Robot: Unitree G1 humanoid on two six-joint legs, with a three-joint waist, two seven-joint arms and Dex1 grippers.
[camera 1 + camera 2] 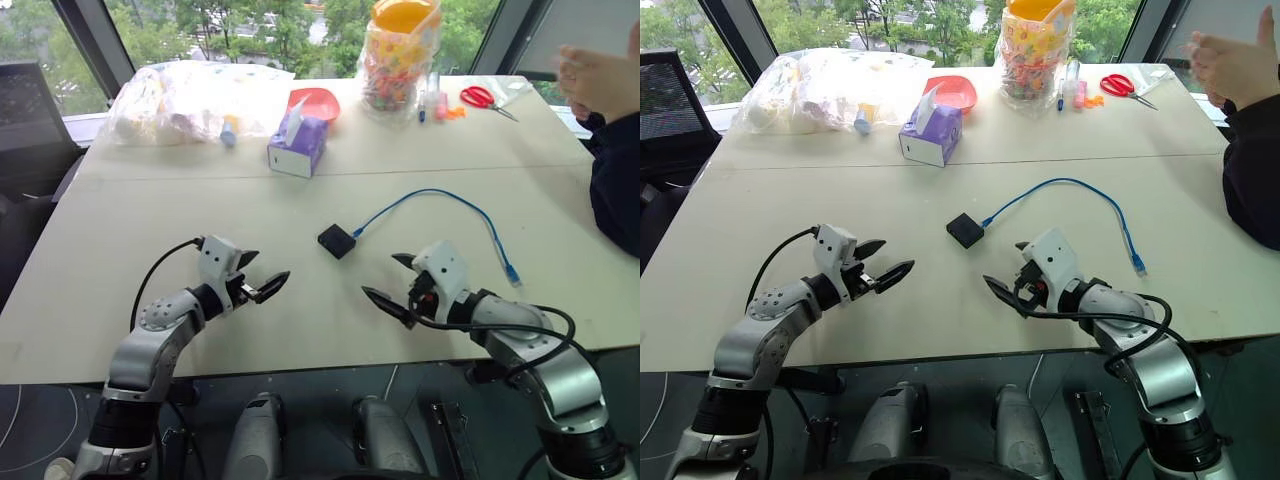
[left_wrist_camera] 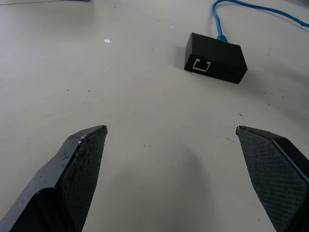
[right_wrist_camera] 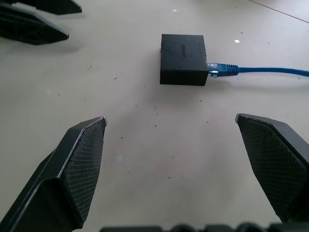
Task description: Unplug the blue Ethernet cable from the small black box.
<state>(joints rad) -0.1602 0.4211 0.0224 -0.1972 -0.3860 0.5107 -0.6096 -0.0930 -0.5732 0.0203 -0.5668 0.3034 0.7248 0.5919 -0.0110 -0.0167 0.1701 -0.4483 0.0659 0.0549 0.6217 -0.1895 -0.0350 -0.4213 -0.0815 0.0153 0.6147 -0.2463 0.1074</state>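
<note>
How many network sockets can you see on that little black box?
2: an empty one on the small black box facing the left gripper, and another holding the blue Ethernet cable. Other sides are hidden.

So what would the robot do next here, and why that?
Probably bring both arms in toward the small black box. The blue Ethernet cable is plugged into its side, and both the left gripper and right gripper are open, empty and short of it.

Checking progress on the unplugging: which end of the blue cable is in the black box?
The end nearer the grippers: its plug sits in the small black box. The blue Ethernet cable arcs away; its other plug lies loose on the table.
</note>
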